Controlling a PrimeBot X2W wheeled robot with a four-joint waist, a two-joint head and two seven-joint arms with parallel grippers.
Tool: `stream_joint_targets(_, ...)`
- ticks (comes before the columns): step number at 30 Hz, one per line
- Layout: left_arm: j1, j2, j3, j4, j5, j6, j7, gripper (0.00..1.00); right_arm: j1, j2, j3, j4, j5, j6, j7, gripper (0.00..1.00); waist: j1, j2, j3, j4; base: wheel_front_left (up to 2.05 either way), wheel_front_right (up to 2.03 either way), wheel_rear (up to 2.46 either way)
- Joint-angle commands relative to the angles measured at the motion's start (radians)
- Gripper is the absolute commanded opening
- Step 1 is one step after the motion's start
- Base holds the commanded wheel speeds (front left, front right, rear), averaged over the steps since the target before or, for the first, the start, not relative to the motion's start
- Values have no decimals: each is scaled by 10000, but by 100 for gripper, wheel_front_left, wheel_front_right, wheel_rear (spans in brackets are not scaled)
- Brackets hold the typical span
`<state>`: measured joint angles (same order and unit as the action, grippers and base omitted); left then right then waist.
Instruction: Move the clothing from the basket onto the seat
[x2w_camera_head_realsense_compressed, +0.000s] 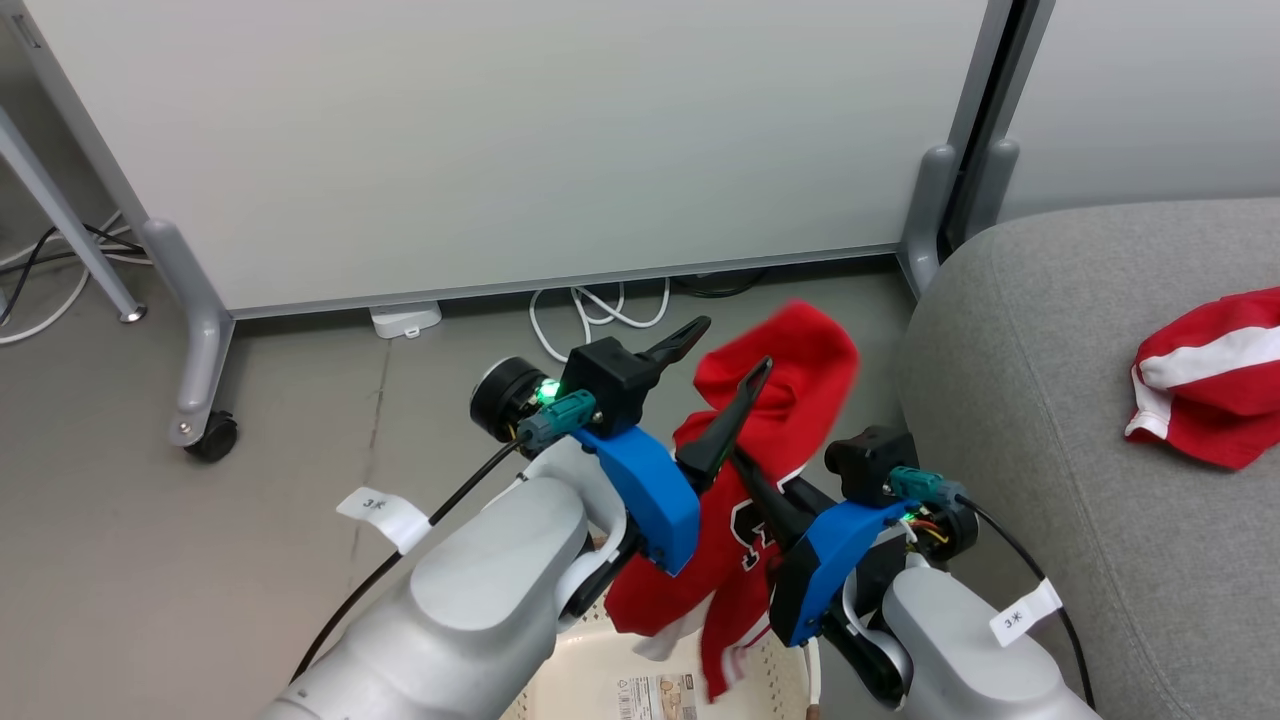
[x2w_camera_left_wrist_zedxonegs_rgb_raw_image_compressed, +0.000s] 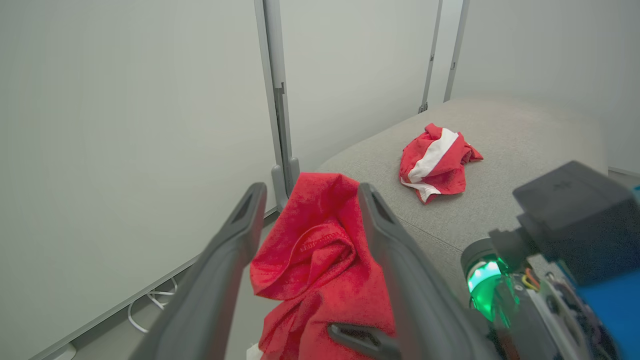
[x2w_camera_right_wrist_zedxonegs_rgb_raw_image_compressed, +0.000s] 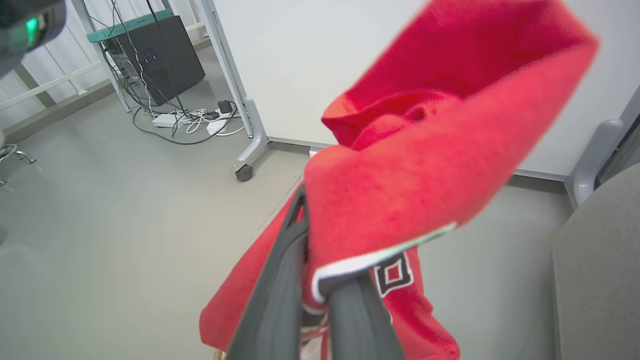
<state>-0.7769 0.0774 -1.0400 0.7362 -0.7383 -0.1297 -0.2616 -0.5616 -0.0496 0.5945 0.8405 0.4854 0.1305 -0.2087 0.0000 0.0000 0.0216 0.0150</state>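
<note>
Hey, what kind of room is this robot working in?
Probably a lab or office test area, not a home: white partition panels on castor wheels, loose white cables on the bare grey floor, and what looks like a black computer tower amid wiring.

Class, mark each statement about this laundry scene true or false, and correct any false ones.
1. The striped garment lies on the seat. True.
2. The left gripper is shut on the lettered garment. False: its fingers are spread open; the right gripper is clamped on that garment.
3. The lettered garment lies flat inside the basket. False: it hangs in the air above the basket.
4. A paper label shows on the basket's floor. True.
</note>
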Motion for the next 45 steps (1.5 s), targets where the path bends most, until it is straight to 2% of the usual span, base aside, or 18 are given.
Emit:
stream_joint_targets(1, 118, 59, 70, 24, 48, 33, -50, 100, -191, -16, -37, 29, 30, 5, -72, 0, 0, 0, -1, -9, 0, 0, 0)
stream_joint_targets(9, 1034, 508, 1011, -756, 383, 291, -49, 100, -346, -16, -499, 147, -304, 5, -292, 0, 0, 0, 64, -147, 0, 0, 0)
stream_joint_targets(14, 2149, 992, 2127, -1857, 949, 508, -49, 100, -372, -16, -832, -64, -597, 5, -379, 0, 0, 0, 157, -352, 0, 0, 0)
stream_joint_targets(23, 4333, 1507, 4193, -3788, 2373, 517, -41, 100, -94, -14, -1585, -717, -1313, 5, -303, 0, 0, 0, 324, -882, 0, 0, 0)
stream_joint_targets(34, 6499, 1472, 6367, -4724, 3574, 434, -41, 100, 583, -14, -2350, -2218, -2004, 5, 330, 0, 0, 0, 480, -1892, 0, 0, 0)
stream_joint_targets(45, 7053, 1201, 7170, -4838, 4302, 145, -41, 100, 1374, -14, -2819, -3713, -2389, 5, 932, 0, 0, 0, 766, -3151, 0, 0, 0)
